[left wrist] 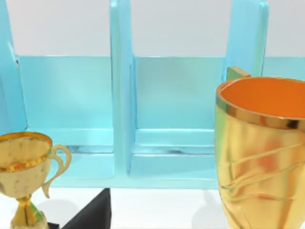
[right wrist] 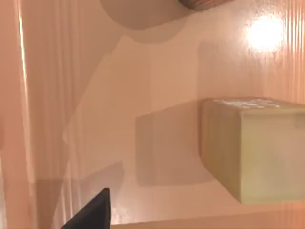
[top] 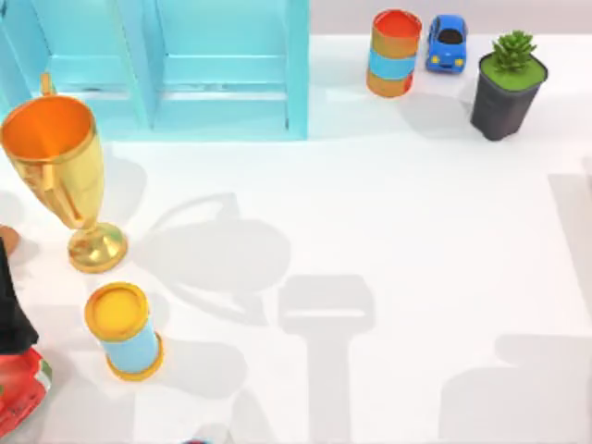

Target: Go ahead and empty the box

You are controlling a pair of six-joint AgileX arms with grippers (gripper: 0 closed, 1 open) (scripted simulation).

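While the blue box (top: pixel 222 65) stands at the bench's far edge toward its left corner, divided by upright walls into open compartments, several other things are spread around it. A gold trophy (top: pixel 60 176) stands just in front of the box's left end, near the bench's left edge. Nearer the front edge on the left is a can (top: pixel 125 331) with a yellow lid and a blue band. At the front left corner a red and black object (top: pixel 18 370) reaches in over the edge; what it is cannot be told. To the right of the box along the far edge stand an orange can (top: pixel 393 53) with a blue band, a small blue toy car (top: pixel 447 43) just beside it, and a potted plant (top: pixel 509 83) in a black pot near the far right corner.

From the left wrist view the box (left wrist: pixel 171 105) lies ahead, with the trophy's gold cup (left wrist: pixel 262 157) close in front of it and a second, smaller-looking trophy (left wrist: pixel 26 176) to one side. Whether either gripper is spread or closed cannot be told.

The right wrist view looks on a pale block (right wrist: pixel 257 148) against a peach surface (right wrist: pixel 143 95).
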